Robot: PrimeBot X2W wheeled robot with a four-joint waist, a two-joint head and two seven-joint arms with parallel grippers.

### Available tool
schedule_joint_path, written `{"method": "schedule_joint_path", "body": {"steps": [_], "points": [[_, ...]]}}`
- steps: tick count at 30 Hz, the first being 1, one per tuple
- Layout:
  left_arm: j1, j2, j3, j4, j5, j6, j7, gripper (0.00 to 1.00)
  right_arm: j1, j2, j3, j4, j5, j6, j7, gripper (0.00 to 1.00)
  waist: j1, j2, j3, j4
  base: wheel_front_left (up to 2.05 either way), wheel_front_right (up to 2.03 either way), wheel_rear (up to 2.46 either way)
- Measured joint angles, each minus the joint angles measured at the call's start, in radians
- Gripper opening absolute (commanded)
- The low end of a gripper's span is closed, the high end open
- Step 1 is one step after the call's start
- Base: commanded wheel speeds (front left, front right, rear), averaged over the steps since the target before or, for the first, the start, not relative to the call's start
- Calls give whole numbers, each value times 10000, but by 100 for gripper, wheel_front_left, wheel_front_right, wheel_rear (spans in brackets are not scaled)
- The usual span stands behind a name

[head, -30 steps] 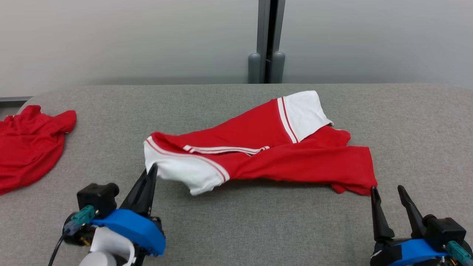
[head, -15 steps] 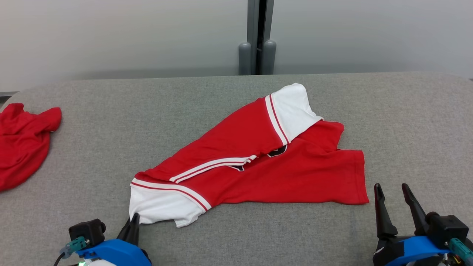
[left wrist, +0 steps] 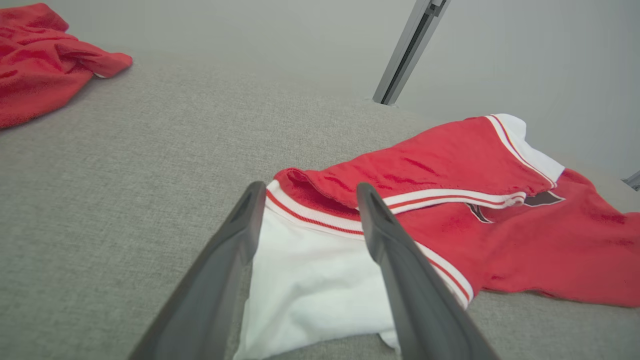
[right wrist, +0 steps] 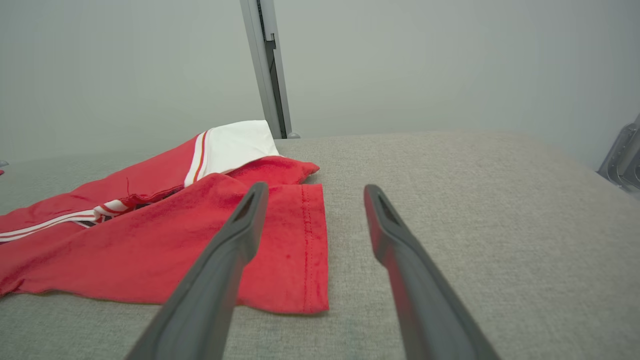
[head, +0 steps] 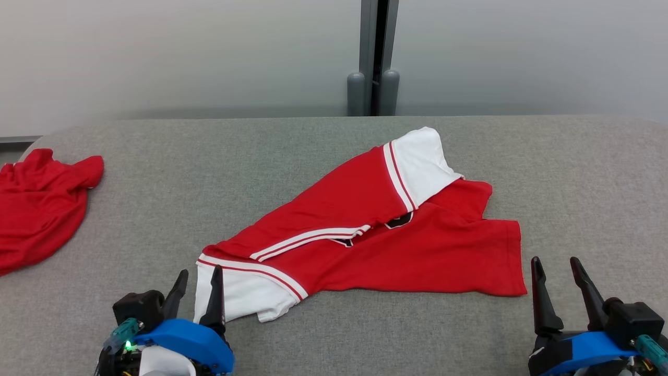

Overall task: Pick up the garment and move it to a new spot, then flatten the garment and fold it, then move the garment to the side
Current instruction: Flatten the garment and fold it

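Head view: garment (head: pixel 417 250) looks light, soft, floppy; pinch its white sleeve (head: pixel 237 295), where the left gripper (head: pixel 200 271) stands released; right gripper (head: pixel 554 260) gapes beside the garment's hem (head: pixel 514 256).

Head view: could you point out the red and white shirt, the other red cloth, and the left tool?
red and white shirt (head: pixel 407 250): head view, on its red body.
other red cloth (head: pixel 36 209): head view, on its crumpled middle.
left tool (head: pixel 200 270): head view, midway between its two fingertips.
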Motion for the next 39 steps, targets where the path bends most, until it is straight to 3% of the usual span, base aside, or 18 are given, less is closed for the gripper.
{"method": "schedule_joint_path", "body": {"steps": [9, 16, 20, 21, 22, 23, 29, 39], "points": [[-1219, 326, -800, 1210, 640, -238, 825, 100, -25, 0, 173, -75, -2, 0, -2, 100, 0, 0, 162, 69, 0, 0, 0], [-2736, 769, -1499, 2629, 1218, -460, 2251, 100, -242, 0, 451, -148, -46, 0, 0, 100, 0, 0, 625, -316, 0, 0, 0], [-3201, 959, -1570, 3120, 1283, -539, 2445, 100, -317, 0, 445, -188, -42, 0, 0, 100, 1, 0, 884, -597, 0, 0, 0], [-3275, 959, -1586, 3195, 1281, -550, 2470, 94, -320, 0, 426, -198, -40, 0, -2, 100, 1, 0, 933, -645, 0, 0, 0], [-3316, 959, -1595, 3264, 1279, -564, 2468, 42, -331, 0, 407, -203, -31, 0, 0, 100, 1, 0, 980, -684, 0, 0, 0], [-3349, 959, -1609, 3323, 1273, -604, 2462, 0, -357, -2, 387, -205, -29, 0, -2, 100, 1, 0, 1027, -716, 0, 0, 0], [-3557, 1005, -1887, 3588, 1283, -746, 2566, 0, -432, 0, 351, -217, 2, 0, 0, 100, 1, 0, 1171, -812, 0, 0, 0], [-3959, 1078, -2038, 3402, 1515, -669, 1676, 0, -497, 0, 366, -228, 75, 0, 0, 100, 0, 0, 1232, -776, 0, 0, 0]]}}
